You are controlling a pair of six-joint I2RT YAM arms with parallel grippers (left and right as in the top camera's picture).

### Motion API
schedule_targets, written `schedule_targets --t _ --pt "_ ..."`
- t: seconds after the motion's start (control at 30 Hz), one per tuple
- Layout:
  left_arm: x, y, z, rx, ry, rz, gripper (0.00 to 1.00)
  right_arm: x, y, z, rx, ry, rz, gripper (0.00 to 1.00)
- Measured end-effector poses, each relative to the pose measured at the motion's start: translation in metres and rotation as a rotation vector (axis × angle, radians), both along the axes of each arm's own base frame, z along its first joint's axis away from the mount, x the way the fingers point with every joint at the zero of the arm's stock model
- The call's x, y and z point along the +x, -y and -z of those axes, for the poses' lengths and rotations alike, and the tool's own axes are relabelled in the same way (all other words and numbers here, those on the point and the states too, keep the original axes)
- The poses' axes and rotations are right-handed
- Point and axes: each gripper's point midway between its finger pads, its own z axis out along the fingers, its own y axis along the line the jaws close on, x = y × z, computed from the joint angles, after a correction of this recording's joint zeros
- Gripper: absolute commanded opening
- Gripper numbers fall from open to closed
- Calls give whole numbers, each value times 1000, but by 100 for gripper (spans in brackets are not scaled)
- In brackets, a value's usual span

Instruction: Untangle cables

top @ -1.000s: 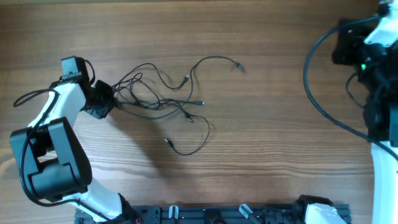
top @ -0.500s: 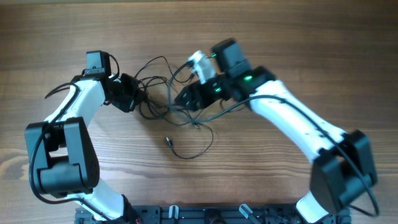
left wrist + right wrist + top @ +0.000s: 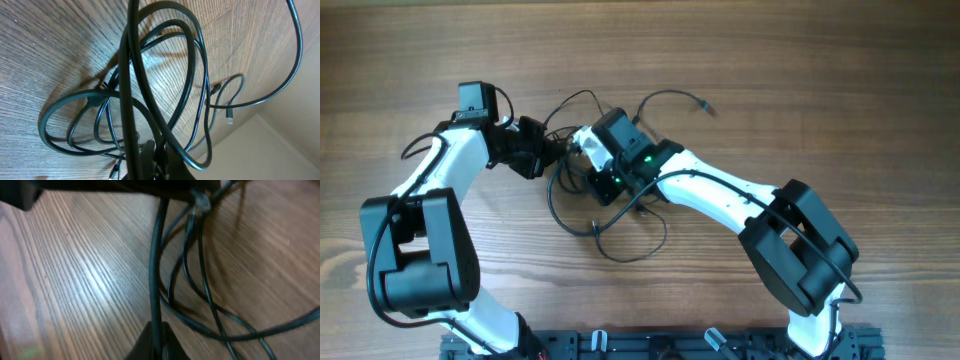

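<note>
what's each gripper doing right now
Left gripper: closed on the cables.
Right gripper: closed on the cables too.

From overhead you are getting even, soft light across the desk [image 3: 820, 80], with the arms throwing only faint shadows and nothing washing out. In the left wrist view you are looking at a pale glare streak running over the wood grain, while the cables [image 3: 131, 60] nearest the lens are showing thick, dark and slightly soft and are casting grey shadows. The right wrist view is coming through blurred all over, a sheen is glowing on the wood at centre-left, and the top edge is sitting in dark, unfocused shadow.
</note>
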Motion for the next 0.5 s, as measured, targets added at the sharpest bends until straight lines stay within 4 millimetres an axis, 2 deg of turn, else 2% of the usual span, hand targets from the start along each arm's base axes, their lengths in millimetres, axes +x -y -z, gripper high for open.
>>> schedule_targets --t 0.07,0.13,0.2,0.27,0.33,0.37,0.5 --pt "0 0 0 4 0 1 12 -2 5 3 -22 -18 10 4" --pt "1 -4 5 46 -2 -10 14 -8 19 4 -65 -58 24 4" --pt "3 -16 12 121 -8 -33 17 -7 27 -9 -66 -58 42 4" --pt "3 -27 18 192 -15 -53 15 1 43 -54 -23 -13 80 4" --pt "4 -39 23 268 -22 -73 4 6 62 -115 53 74 120 4" --pt "4 -44 25 293 -24 -80 4 4 73 -144 89 122 134 4" --pt "4 -55 29 361 -31 -100 4 -11 100 -222 198 266 155 4"
